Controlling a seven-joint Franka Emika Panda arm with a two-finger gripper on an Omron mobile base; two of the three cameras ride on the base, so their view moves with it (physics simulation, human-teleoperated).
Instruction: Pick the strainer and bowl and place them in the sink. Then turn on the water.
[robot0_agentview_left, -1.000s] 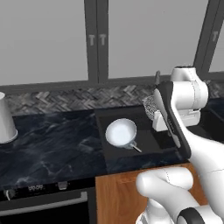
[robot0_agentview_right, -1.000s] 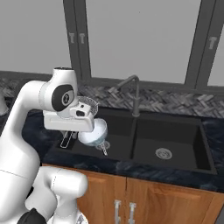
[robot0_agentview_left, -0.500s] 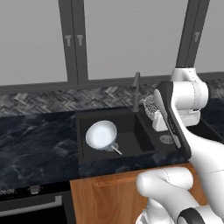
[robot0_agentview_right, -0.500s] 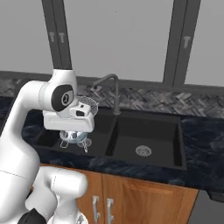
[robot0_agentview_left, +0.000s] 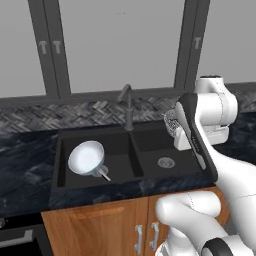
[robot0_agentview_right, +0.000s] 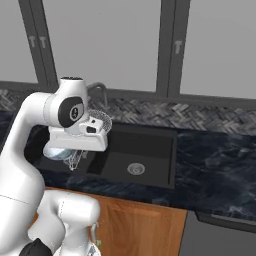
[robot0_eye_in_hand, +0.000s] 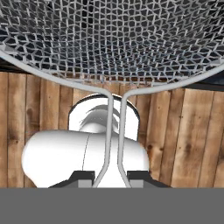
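Gripping strainer (robot0_eye_in_hand: 113, 39) handle, end effector (robot0_eye_in_hand: 111, 177) closed above floor in front of sink; no writing legible.

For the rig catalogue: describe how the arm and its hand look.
The arm is glossy white, built of rounded tubular links with dark grey joint seams and a black round cap at one joint. A dark panel runs along one link. The hand is a boxy white block with two small dark finger tips.

Right basin (robot0_agentview_left: 167, 150) bare; bowl (robot0_agentview_left: 86, 158) in left basin; faucet (robot0_agentview_left: 127, 102) behind divider.
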